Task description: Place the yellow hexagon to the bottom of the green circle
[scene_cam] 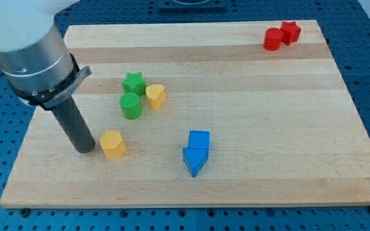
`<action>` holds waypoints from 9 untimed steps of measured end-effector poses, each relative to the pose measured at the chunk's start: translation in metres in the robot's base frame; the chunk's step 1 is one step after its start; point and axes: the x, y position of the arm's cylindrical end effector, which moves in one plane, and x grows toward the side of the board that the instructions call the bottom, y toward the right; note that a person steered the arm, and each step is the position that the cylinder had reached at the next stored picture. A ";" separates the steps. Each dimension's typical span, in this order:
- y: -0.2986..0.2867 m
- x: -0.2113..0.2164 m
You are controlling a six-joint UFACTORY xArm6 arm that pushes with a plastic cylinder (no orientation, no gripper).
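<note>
Toward the view's lower left of the pale wooden table [249, 96], the small yellow hexagon block [113, 144] lies below and slightly left of the green circular block [132, 106], well apart from it. My tip [86, 149] stands just left of the hexagon, contact uncertain; this end effector is a plain rod with nothing to open or close. I judge the hexagon light, rigid, and apt to rotate unless pushed squarely on a flat side. The tip's very end is hard to resolve.
</note>
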 end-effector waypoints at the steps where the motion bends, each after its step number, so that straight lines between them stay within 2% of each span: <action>1: 0.013 0.015; 2: 0.022 0.034; 6: 0.026 0.020; 9: 0.064 0.003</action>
